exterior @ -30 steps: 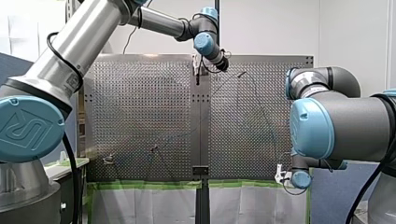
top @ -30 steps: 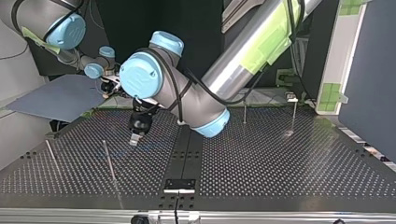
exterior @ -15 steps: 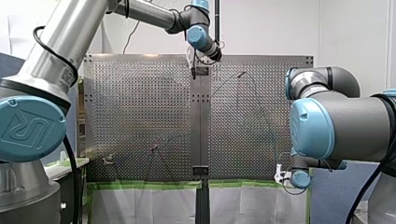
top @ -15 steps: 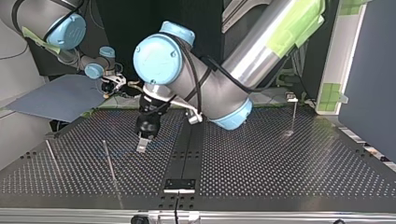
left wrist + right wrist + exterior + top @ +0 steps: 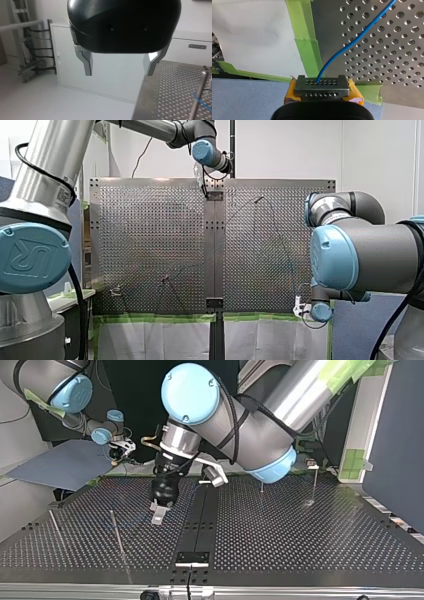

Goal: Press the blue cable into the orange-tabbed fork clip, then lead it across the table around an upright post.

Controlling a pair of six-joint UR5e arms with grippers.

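Our right gripper (image 5: 322, 83) is closed on the blue cable (image 5: 352, 42). In the right wrist view the cable comes out from between its yellow pads (image 5: 291, 92) and runs in a gentle curve over the perforated table (image 5: 392, 57). This gripper stands just off the table's edge, where green tape (image 5: 306, 42) covers the rim, and a blue-grey sheet (image 5: 244, 100) lies under it. In the front view it is at the near right corner of the table.

Our left gripper (image 5: 118, 62) is wide open and holds nothing. Its two metal fingers (image 5: 86, 61) stand well apart, with only a white cabinet (image 5: 112, 85) behind them. In the top view this gripper points out across the table, just at the view's left of the dark middle strip (image 5: 197, 525), clear of the surface. In the front view it is at the far edge of the table, near the middle. In the left wrist view a thin upright post (image 5: 198, 100) shows beside the gripper, and a short piece of the blue cable lies right at it; we cannot tell if they touch.
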